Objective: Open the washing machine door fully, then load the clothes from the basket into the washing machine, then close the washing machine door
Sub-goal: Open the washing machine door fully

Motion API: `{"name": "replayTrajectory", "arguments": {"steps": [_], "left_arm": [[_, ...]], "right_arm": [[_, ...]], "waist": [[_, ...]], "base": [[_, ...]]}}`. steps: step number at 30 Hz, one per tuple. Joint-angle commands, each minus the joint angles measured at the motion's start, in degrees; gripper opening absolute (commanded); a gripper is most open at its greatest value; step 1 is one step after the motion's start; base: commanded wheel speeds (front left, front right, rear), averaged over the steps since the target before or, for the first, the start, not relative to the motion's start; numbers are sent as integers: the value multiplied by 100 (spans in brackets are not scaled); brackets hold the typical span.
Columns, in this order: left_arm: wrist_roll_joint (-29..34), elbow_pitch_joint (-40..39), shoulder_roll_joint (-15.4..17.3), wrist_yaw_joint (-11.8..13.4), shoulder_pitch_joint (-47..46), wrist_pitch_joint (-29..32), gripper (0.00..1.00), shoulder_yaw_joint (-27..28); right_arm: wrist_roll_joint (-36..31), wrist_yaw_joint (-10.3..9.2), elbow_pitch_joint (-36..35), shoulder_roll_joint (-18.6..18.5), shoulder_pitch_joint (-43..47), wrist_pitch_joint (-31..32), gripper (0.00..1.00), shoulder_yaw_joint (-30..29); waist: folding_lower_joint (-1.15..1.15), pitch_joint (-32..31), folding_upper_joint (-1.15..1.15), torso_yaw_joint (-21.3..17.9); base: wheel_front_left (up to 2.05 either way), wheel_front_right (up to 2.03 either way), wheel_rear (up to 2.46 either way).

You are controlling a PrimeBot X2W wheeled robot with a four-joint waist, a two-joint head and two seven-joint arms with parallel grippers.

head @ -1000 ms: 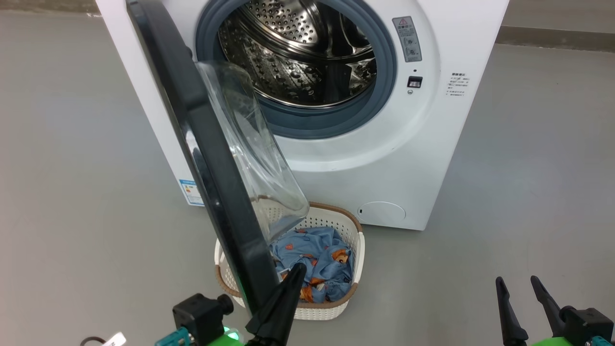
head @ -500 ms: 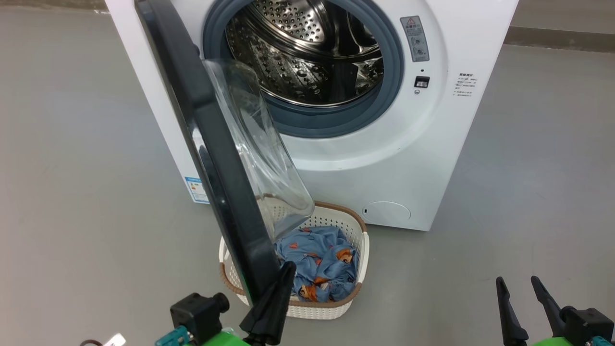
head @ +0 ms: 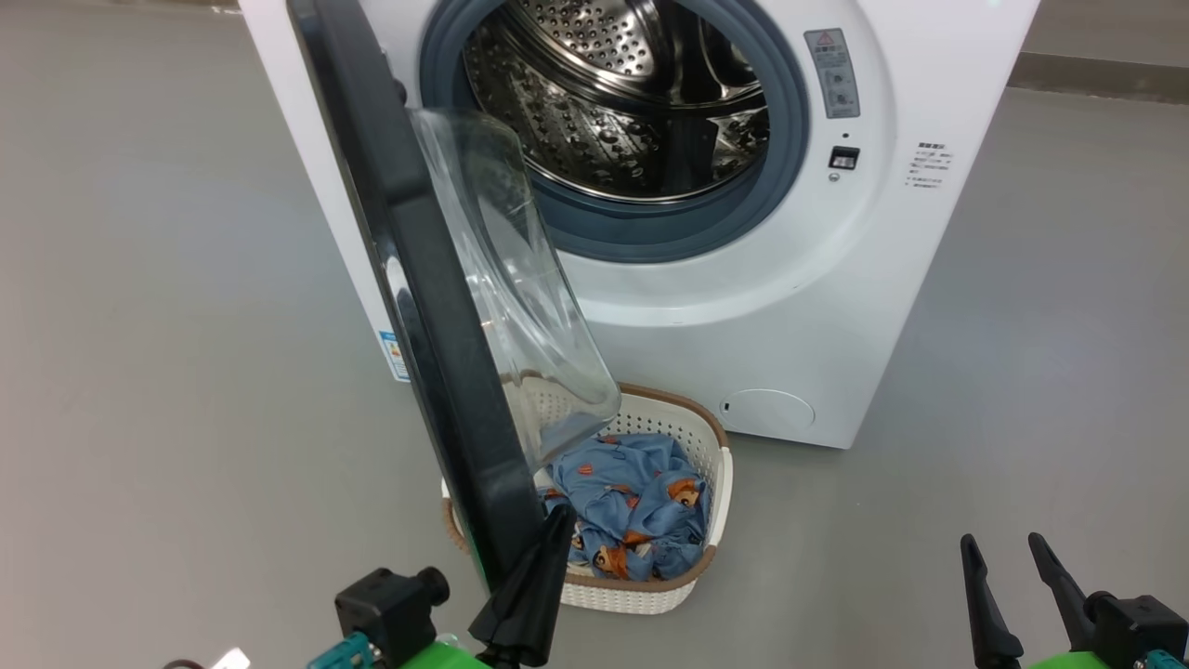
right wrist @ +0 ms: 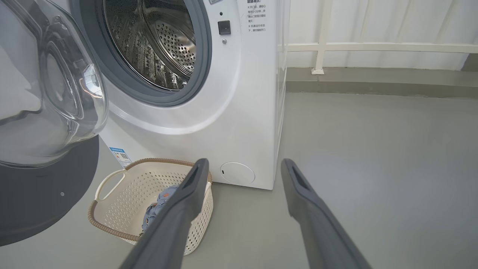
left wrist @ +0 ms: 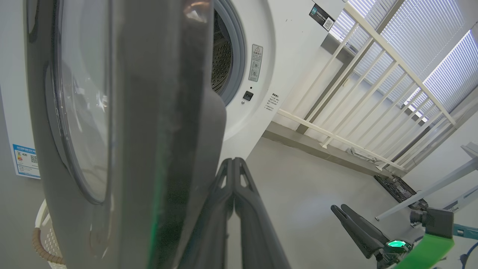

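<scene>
The washing machine (head: 790, 316) stands open, its steel drum (head: 632, 93) bare. The washing machine door (head: 437, 353) sticks out edge-on toward me, its glass bowl (head: 511, 279) hanging over the basket (head: 715, 483). The clothes (head: 632, 520), blue with orange figures, lie in the basket on the floor. My left gripper (head: 560, 516) is shut, fingers pressed together, their tips against the inner side of the door's lower edge (left wrist: 149, 112). My right gripper (head: 1003, 548) is open and holds nothing, low at the right, apart from the basket (right wrist: 123, 201).
Grey floor spreads to the left and right of the machine. A white railing (left wrist: 373, 93) with blinds behind it runs along a low step (right wrist: 373, 86) to the machine's right. A blue sticker (head: 394, 356) marks the machine's left side.
The camera has moved, sliding the whole picture right. Against the machine, the door's near edge has swung slightly further left, with my shut left fingers staying against it. The right gripper is unchanged.
</scene>
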Motion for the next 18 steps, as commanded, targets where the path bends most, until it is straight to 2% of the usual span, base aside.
{"name": "replayTrajectory", "arguments": {"steps": [1, 18], "left_arm": [[51, -150, 3, 136, -310, -81, 0, 227], [86, -292, 38, 410, -282, -138, 0, 328]], "right_arm": [[7, 16, -148, -78, -67, -41, 100, 100], [33, 16, -101, -98, -66, -41, 100, 156]], "waist": [[0, 7, 0, 69], [0, 32, 0, 508]], "base": [[0, 0, 0], [0, 0, 0]]}}
